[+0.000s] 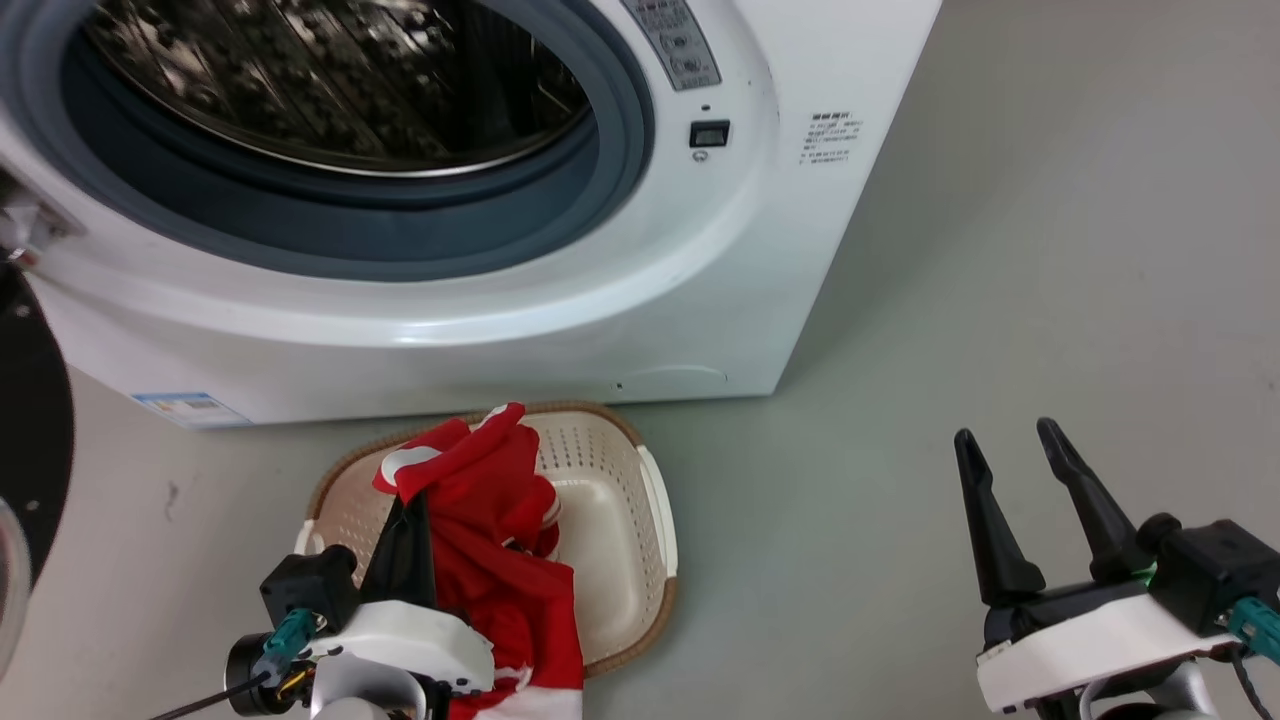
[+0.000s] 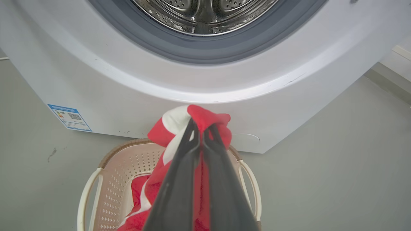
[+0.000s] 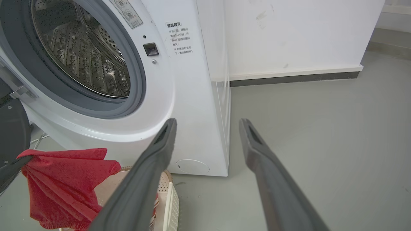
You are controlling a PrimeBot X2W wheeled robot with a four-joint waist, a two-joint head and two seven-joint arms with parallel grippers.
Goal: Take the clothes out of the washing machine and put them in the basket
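Two end effectors in view. Left end effector (image 2: 201, 128) clamped on jersey (image 1: 500, 540), fabric hanging into basket (image 1: 610, 455). Right end effector (image 1: 1005, 432) spread wide over floor (image 1: 1000, 250). Basket sits just in front of washer (image 1: 700, 280).

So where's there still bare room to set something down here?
Free: the basket's right half, between the red clothes and its rim; and the floor between washing machine, basket and right gripper. Crowded: the basket's left half, where the left gripper holds the clothes.

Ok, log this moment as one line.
left tool: shut on red jersey, over basket | right tool: open, empty | washer drum: no clothes visible
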